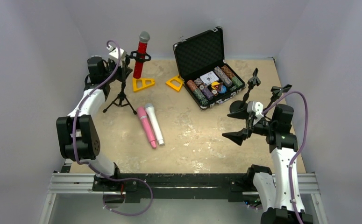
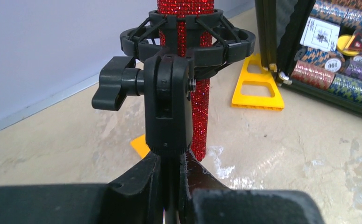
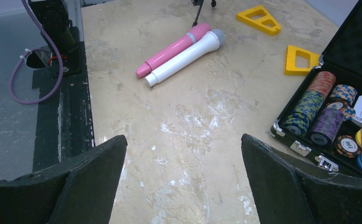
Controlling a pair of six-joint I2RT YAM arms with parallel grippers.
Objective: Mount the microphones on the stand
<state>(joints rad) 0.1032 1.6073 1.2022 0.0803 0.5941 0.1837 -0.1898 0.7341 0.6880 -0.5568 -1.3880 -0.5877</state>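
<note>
My left wrist cam and the top cam show my left claw pinched shut on the stand pole, just under the glittery red microphone clipped upright in it, silver mesh head on top; my right claw hangs wide open.

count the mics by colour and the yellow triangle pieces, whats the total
red microphone, in the stand: 1
pink microphone: 1
white microphone: 1
yellow triangle pieces: 2
total: 5
</note>
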